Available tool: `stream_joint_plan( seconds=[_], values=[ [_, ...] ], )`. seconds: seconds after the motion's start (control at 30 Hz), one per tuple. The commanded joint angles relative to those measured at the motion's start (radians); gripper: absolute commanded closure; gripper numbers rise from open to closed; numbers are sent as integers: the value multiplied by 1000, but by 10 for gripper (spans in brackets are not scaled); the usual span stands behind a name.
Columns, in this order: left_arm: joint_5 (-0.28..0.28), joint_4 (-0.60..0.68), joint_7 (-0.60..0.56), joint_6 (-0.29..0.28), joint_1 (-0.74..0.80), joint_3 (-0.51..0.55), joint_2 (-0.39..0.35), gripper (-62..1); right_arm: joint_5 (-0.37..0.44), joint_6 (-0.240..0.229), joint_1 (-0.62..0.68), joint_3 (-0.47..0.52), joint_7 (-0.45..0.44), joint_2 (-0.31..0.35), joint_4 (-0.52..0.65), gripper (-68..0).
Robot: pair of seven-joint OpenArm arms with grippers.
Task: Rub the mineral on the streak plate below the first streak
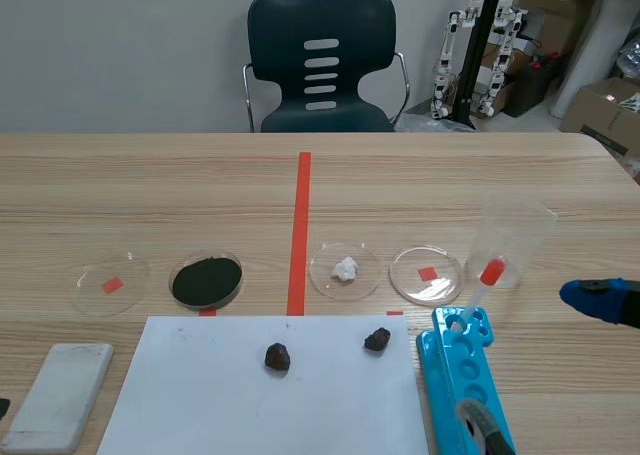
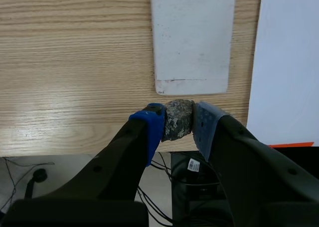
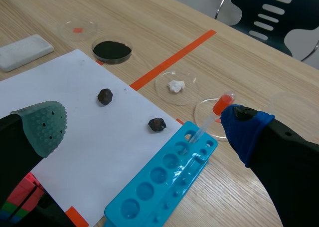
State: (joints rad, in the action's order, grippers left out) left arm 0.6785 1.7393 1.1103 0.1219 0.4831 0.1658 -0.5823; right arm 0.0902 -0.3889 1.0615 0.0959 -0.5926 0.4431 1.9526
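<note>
In the left wrist view my left gripper (image 2: 178, 122) is shut on a grey-brown mineral (image 2: 178, 116), held at the table's front edge just short of the near end of the white streak plate (image 2: 193, 37). A faint dark streak (image 2: 192, 80) runs along the plate's near edge. In the scene view the streak plate (image 1: 60, 395) lies at the front left. My right gripper (image 3: 143, 124) is open and holds nothing. It hangs above the table by the blue well tray (image 3: 164, 179).
Two dark minerals (image 1: 277, 356) (image 1: 377, 339) lie on the paper (image 1: 200, 395). Behind it stand several petri dishes: one with black powder (image 1: 206, 281), one with a white lump (image 1: 345, 269). A plastic cup (image 1: 510, 243), a red-bulbed dropper (image 1: 480, 287) and the well tray (image 1: 465, 385) are at the right.
</note>
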Motion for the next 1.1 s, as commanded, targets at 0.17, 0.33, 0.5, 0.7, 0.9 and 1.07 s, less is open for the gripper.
stream_joint_plan(
  seconds=[0.17, 0.33, 0.5, 0.7, 0.9, 1.07],
  values=[
    [3, -34, -2, -13, -71, -95, 0, -116, 10, 0, 0, 1, -14, 0, 12, -653],
    [3, -64, -9, -13, -116, -144, 0, -116, 10, 0, 0, 1, -14, 0, 12, -653],
    [3, -116, -19, -12, -155, -185, 0, -116, 11, 0, 0, 1, -15, 0, 12, -653],
    [3, -190, -37, -12, -201, -224, 2, -116, 11, 0, 0, 1, -14, 0, 12, -653],
    [3, -221, -44, -11, -215, -225, 6, -116, 10, 0, 0, 1, -15, 0, 12, -653],
    [3, -223, -48, -4, -215, -225, 7, -116, 10, 0, 0, 1, -14, 0, 12, -653]
  ],
)
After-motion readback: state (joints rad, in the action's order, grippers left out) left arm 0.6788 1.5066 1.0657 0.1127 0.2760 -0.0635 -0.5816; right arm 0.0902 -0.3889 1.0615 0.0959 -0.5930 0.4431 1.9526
